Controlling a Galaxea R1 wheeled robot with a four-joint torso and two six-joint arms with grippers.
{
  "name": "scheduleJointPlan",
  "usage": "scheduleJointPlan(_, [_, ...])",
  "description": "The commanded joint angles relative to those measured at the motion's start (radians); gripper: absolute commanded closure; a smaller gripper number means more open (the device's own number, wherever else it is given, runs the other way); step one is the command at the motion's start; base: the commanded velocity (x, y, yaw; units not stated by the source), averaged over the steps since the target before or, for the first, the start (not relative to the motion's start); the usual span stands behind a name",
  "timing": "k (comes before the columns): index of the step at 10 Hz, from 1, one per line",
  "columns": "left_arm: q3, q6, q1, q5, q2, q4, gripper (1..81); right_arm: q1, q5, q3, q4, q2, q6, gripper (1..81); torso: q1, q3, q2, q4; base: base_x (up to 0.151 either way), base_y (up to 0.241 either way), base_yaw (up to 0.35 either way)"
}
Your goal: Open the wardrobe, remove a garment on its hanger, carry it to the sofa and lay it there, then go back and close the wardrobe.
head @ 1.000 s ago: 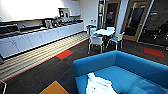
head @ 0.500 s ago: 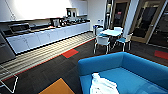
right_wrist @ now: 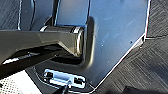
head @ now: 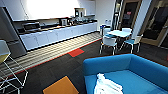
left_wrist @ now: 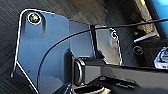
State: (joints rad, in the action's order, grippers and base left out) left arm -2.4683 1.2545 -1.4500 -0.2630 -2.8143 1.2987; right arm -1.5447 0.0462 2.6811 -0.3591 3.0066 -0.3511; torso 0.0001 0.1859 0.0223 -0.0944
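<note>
Now the head view has swung left, sofa [head: 130, 72] sliding right, the white garment [head: 106, 85] lying on its seat; the robot turns away. Gripper states cannot be told.

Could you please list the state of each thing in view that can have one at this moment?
garment: lying crumpled on the sofa seat, not held.
sofa: holds the garment; rest of its seat bare.
white table: standing with white chairs drawn up around it.
low kitchen cabinets: doors shut.
wire-frame chair: upright, unoccupied.
</note>
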Motion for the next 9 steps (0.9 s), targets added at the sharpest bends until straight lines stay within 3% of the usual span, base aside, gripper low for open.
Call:
scheduleJointPlan(1, [0.005,-0.001,0.024,0.021,0.024,0.011,1.0,0.019,0.031,-0.116,-0.015,-0.058,0.004,1.0,0.000,0.000,0.000,0.000,0.000,0.000,0.188])
scheduleJointPlan(3, [-0.015,0.003,0.016,0.019,0.030,0.008,1.0,0.014,0.006,-0.216,-0.030,-0.134,0.006,1.0,0.000,0.000,0.000,0.000,0.000,0.000,0.188])
scheduleJointPlan(6, [-0.049,0.003,0.003,0.018,0.039,-0.002,1.0,0.008,0.003,-0.247,-0.026,-0.187,0.004,1.0,0.000,0.000,0.000,0.000,0.000,0.000,0.206])
scheduleJointPlan(9, [-0.049,0.003,0.001,0.018,0.039,-0.003,1.0,-0.021,-0.061,-0.261,-0.049,-0.209,0.006,1.0,0.000,0.000,0.000,0.000,0.000,0.000,0.215])
